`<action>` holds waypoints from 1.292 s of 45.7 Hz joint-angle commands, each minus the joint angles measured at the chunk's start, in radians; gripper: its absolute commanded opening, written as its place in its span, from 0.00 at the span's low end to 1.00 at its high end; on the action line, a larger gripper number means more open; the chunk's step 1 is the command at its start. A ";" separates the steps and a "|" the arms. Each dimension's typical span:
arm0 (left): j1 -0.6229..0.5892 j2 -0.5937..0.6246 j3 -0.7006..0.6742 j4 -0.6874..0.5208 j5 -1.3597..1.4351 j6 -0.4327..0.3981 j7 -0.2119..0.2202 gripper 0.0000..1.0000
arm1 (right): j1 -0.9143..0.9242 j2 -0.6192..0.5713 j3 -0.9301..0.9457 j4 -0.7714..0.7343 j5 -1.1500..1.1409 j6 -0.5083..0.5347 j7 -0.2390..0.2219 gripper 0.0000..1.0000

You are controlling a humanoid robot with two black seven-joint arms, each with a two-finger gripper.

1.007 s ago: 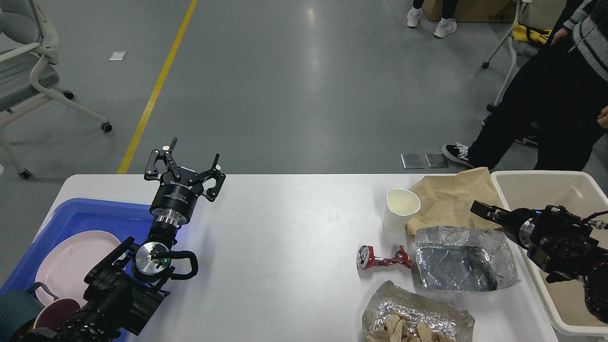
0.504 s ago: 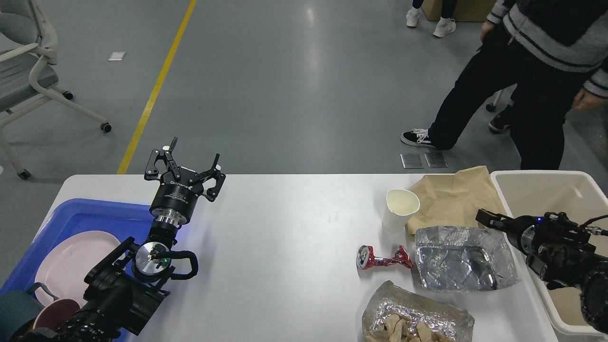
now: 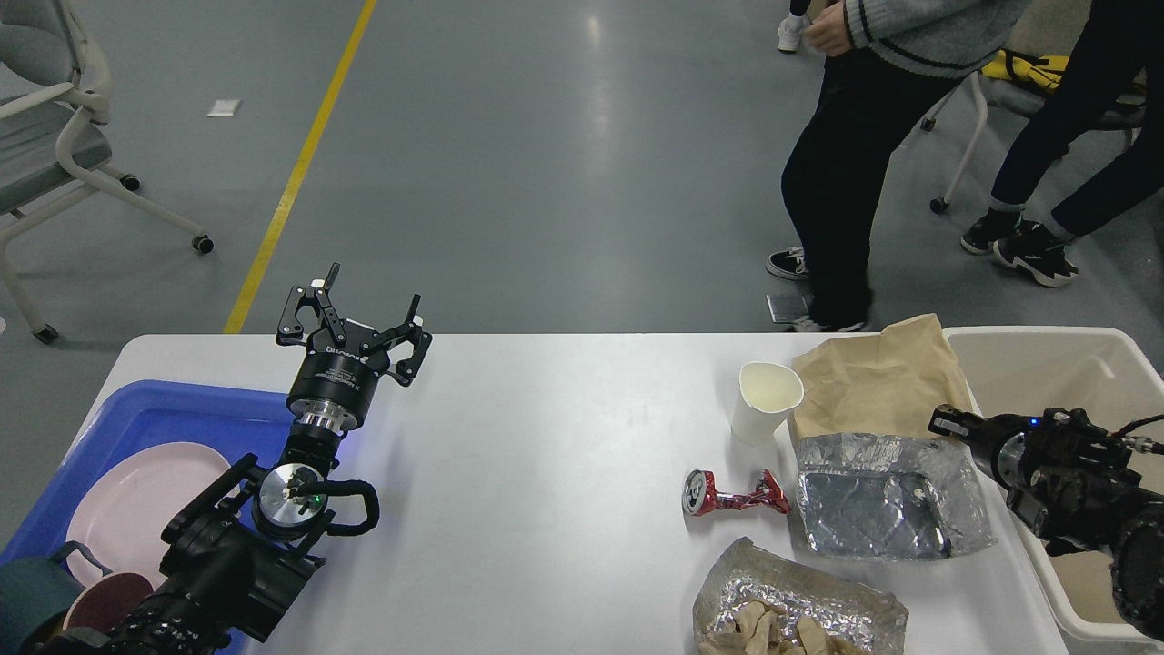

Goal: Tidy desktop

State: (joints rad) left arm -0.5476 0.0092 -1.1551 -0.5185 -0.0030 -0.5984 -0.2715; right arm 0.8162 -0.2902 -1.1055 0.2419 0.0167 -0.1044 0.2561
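The white desktop [image 3: 564, 455] carries litter on its right half: a white paper cup [image 3: 767, 401], a crushed red can [image 3: 733, 496], a crumpled foil tray [image 3: 887, 498], a second foil tray [image 3: 800, 611] holding crumpled paper at the front edge, and a brown paper bag [image 3: 878, 375]. My left gripper [image 3: 375, 285] stands open and empty above the back left of the desktop. My right gripper [image 3: 946, 421] points left and grips the brown bag's lower right corner, beside the beige bin [image 3: 1046, 359]; it looks dark and small, and its fingers cannot be told apart.
A blue tray [image 3: 155, 409] at the left holds a pink plate [image 3: 136, 505], a dark red bowl [image 3: 109, 611] and a teal cup [image 3: 27, 602]. Two people [image 3: 855, 164] stand just behind the table's far right. An office chair [image 3: 55, 136] is at the far left.
My right gripper has drawn back to the right and slightly down, and has closed on the brown bag. The people behind the table have walked leftward. My left arm has stayed still.
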 commanded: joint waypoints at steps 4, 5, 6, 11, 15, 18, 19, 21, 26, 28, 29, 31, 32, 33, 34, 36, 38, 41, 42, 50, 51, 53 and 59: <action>0.000 0.000 0.000 0.000 0.000 0.000 0.000 0.97 | 0.015 -0.010 0.009 -0.001 0.003 -0.001 0.000 0.00; 0.000 0.000 0.000 0.000 0.000 0.000 0.000 0.97 | 0.020 -0.017 0.009 -0.001 0.003 -0.001 0.000 0.00; 0.000 0.000 0.000 0.000 0.000 0.000 0.000 0.97 | 0.024 -0.021 0.009 -0.003 0.003 -0.001 0.000 0.00; 0.000 0.000 0.000 0.000 0.000 0.002 0.000 0.97 | 0.072 -0.040 0.013 0.004 0.003 0.000 0.000 0.00; 0.000 0.000 0.000 0.000 0.000 0.000 0.000 0.97 | 0.124 -0.055 0.007 0.007 0.002 0.003 0.006 0.00; 0.000 0.000 0.000 0.000 0.000 0.002 0.000 0.97 | 0.184 -0.089 0.001 0.017 -0.003 0.012 0.014 0.00; 0.000 0.000 0.000 0.000 0.000 0.002 0.000 0.97 | 0.207 -0.101 0.000 0.020 -0.007 0.017 0.015 0.00; 0.000 0.000 0.000 0.000 0.000 0.000 0.000 0.97 | 0.267 -0.132 -0.004 0.033 -0.015 0.023 0.026 0.00; 0.000 0.000 0.000 0.000 0.000 0.000 0.000 0.97 | 0.443 -0.197 -0.033 0.115 -0.030 0.067 0.078 0.00; 0.000 0.000 0.000 0.000 0.000 0.000 0.000 0.97 | 0.541 -0.233 -0.063 0.175 -0.049 0.115 0.107 0.00; 0.000 0.000 0.000 0.000 0.000 0.000 0.000 0.97 | 0.596 -0.247 -0.077 0.212 -0.058 0.142 0.121 0.00; 0.000 0.000 0.000 0.000 0.000 0.000 0.000 0.97 | 0.714 -0.271 -0.106 0.301 -0.086 0.204 0.146 0.00; 0.000 0.000 0.000 0.000 0.000 0.000 0.000 0.97 | 0.777 -0.283 -0.118 0.350 -0.104 0.237 0.158 0.00; 0.000 0.000 0.000 0.000 0.000 0.000 0.000 0.97 | 0.843 -0.296 -0.132 0.402 -0.124 0.271 0.169 0.00; 0.000 0.000 0.000 0.000 0.000 0.000 0.000 0.97 | 0.907 -0.305 -0.145 0.456 -0.145 0.299 0.178 0.00; 0.000 0.000 0.000 0.000 0.000 0.000 0.000 0.97 | 1.033 -0.325 -0.168 0.569 -0.197 0.354 0.193 0.00; 0.000 0.000 0.000 0.000 0.000 0.000 0.000 0.97 | 1.151 -0.339 -0.189 0.693 -0.254 0.400 0.200 0.00; 0.000 0.000 0.000 0.000 0.000 0.000 0.000 0.97 | 1.320 -0.354 -0.218 0.888 -0.339 0.446 0.204 0.00; 0.000 0.000 0.000 0.000 0.000 0.002 0.000 0.97 | 1.366 -0.356 -0.226 0.952 -0.363 0.456 0.206 0.00; 0.000 0.000 0.000 0.000 0.000 0.000 0.000 0.97 | 1.658 -0.336 -0.251 1.375 -0.509 0.492 0.204 0.00; 0.000 0.000 0.000 0.000 0.000 0.000 0.000 0.97 | 1.681 -0.334 -0.247 1.411 -0.520 0.505 0.204 0.00; 0.000 0.000 0.000 0.000 0.000 0.002 0.000 0.97 | 1.715 -0.333 -0.238 1.459 -0.534 0.520 0.196 0.00; 0.000 0.000 0.000 0.000 0.000 0.000 0.000 0.97 | 1.684 -0.333 -0.240 1.461 -0.541 0.519 0.189 0.00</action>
State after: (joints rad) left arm -0.5476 0.0092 -1.1551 -0.5185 -0.0029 -0.5978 -0.2715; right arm 2.5188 -0.6226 -1.3437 1.6919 -0.5136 0.4115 0.4517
